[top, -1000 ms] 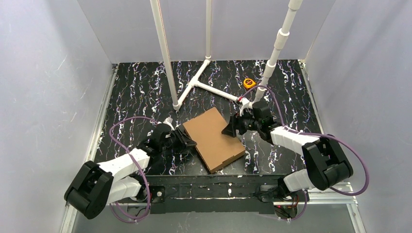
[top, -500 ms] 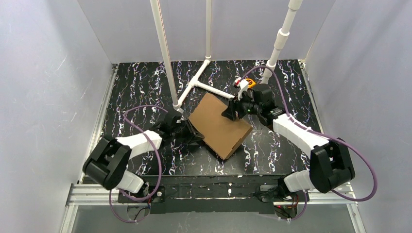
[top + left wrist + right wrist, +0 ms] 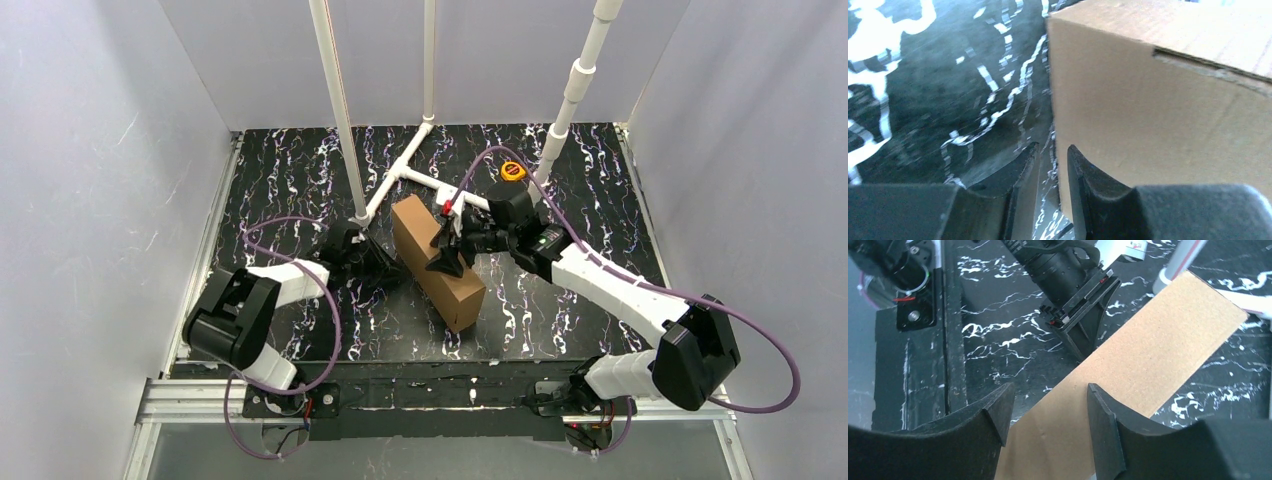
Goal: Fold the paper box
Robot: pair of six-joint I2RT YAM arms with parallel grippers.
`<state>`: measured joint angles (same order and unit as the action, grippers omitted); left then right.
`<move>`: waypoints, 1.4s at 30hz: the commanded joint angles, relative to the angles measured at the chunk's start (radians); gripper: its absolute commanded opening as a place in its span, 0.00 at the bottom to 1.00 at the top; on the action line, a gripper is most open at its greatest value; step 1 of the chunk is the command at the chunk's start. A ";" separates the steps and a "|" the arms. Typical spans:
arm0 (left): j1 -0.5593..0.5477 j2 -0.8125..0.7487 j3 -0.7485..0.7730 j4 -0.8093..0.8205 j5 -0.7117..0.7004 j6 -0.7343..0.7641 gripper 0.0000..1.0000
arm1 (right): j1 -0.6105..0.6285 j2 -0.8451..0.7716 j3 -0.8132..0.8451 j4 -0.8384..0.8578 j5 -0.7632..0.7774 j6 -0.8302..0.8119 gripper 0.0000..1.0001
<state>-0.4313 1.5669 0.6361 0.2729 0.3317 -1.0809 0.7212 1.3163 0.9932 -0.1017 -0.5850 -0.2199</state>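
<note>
1. Your right jaws are spread wide and grip the paper box (image 3: 1158, 355), whose brown face runs out from between them.
2. Your left jaws are nearly closed and empty, with a sliver of tabletop (image 3: 923, 100) showing between them. The box wall stands just to their right.
3. Tilted up on one long edge, the box sits between both sets of jaws.

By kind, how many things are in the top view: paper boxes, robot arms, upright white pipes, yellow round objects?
paper box: 1
robot arms: 2
upright white pipes: 3
yellow round object: 1
Total: 7
</note>
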 commanded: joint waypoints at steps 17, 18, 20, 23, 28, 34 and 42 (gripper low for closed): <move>0.140 -0.621 -0.291 -0.223 0.020 0.046 0.37 | 0.127 0.183 0.387 -0.817 -0.398 -0.638 0.77; 0.141 -0.639 -0.280 -0.259 0.016 0.054 0.37 | 0.127 0.184 0.385 -0.811 -0.395 -0.631 0.76; 0.143 -0.670 -0.273 -0.311 0.026 0.057 0.36 | 0.135 0.185 0.368 -0.773 -0.380 -0.591 0.76; 0.144 -0.675 -0.291 -0.289 0.069 0.029 0.36 | 0.193 0.199 0.349 -0.724 -0.343 -0.549 0.75; 0.143 -0.625 -0.300 -0.220 0.094 0.004 0.35 | 0.297 0.276 0.440 -0.789 -0.338 -0.581 0.77; 0.144 -0.621 -0.267 -0.229 0.098 0.033 0.35 | 0.308 0.379 0.700 -0.985 -0.247 -0.671 0.79; 0.141 -0.661 -0.253 -0.224 0.119 0.061 0.33 | -0.015 0.151 0.574 -0.789 -0.062 -0.529 0.82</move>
<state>-0.2955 0.9302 0.3424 0.0490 0.4240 -1.0496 0.8894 1.6268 1.6814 -1.0313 -0.7780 -0.8551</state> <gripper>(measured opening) 0.334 0.811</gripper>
